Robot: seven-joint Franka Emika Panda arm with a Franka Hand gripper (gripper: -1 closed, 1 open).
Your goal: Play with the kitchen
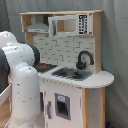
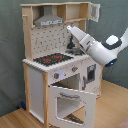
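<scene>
Writing: none legible on any surface in either exterior view.
Arm: the white arm (image 1: pixel 20 80) fills the first exterior view's left foreground, its bulky joints in front of the kitchen's left end. In the second exterior view the arm (image 2: pixel 97 46) is seen entering from the second exterior view's right and stretched toward the tile-patterned back above the bench top.
Gripper: its state cannot be told; the arm's tip is seen near the black faucet (image 2: pixel 71 46) in the second exterior view.
Oven door: windowed, swung out sideways and open (image 2: pixel 70 102).
Kitchen: white and light-wood toy unit (image 1: pixel 75 97), standing upright on a wooden floor (image 2: pixel 112 107) before a grey-green curtain (image 2: pixel 10 60).
Bench top: red-ringed black hob (image 2: pixel 52 59), grey sink (image 1: pixel 72 74) beside it.
Upper part: grey hood (image 2: pixel 48 18), white tile-patterned back (image 1: pixel 62 50), open microwave-like compartment (image 1: pixel 67 25).
</scene>
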